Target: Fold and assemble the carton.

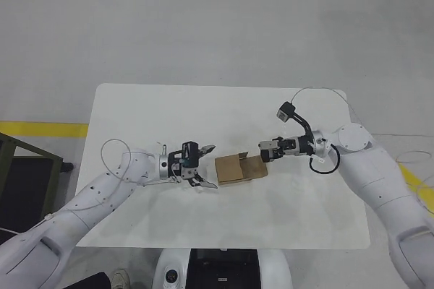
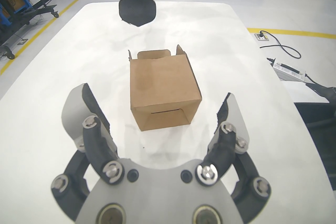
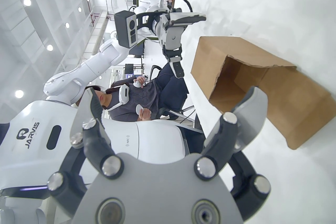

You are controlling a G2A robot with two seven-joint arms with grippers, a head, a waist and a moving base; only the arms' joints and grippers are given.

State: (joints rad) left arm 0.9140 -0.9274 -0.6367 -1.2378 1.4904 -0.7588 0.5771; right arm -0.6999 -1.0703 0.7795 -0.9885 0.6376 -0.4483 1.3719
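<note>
The carton (image 1: 239,168) lies on the worktop (image 1: 166,108). The left tool (image 1: 208,167) and right tool (image 1: 266,150) flank it, both spread; the right possibly touches it.

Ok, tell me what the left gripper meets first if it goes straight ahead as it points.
Most likely the carton: its near end lies straight ahead of the left gripper.

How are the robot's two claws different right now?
The left gripper spreads its fingers flat over the table; the right gripper is turned on edge. The left faces the slitted end of the carton, the right its open, flapped end. Both are open and neither holds the carton.
</note>
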